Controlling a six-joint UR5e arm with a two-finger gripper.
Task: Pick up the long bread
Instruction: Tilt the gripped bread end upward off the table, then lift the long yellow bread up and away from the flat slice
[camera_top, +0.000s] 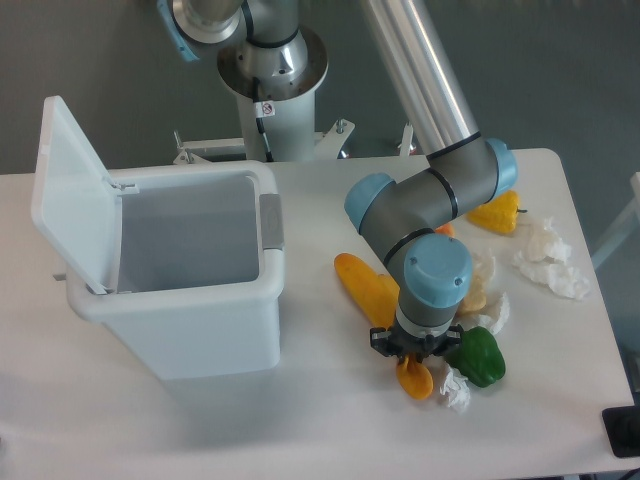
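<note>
The long bread (365, 285) is a glossy orange-yellow loaf lying slantwise right of the bin. Its upper left end points towards the bin and its lower end (413, 380) pokes out below the wrist. My gripper (412, 352) points straight down over the loaf's lower half and appears shut on it. The blue wrist cap hides the loaf's middle.
A green pepper (480, 357) and a crumpled white wad (455, 388) lie tight against the gripper's right side. A yellow pepper (497, 213) and more crumpled paper (548, 258) sit further right. An open white bin (190, 280) with raised lid (70, 195) stands left.
</note>
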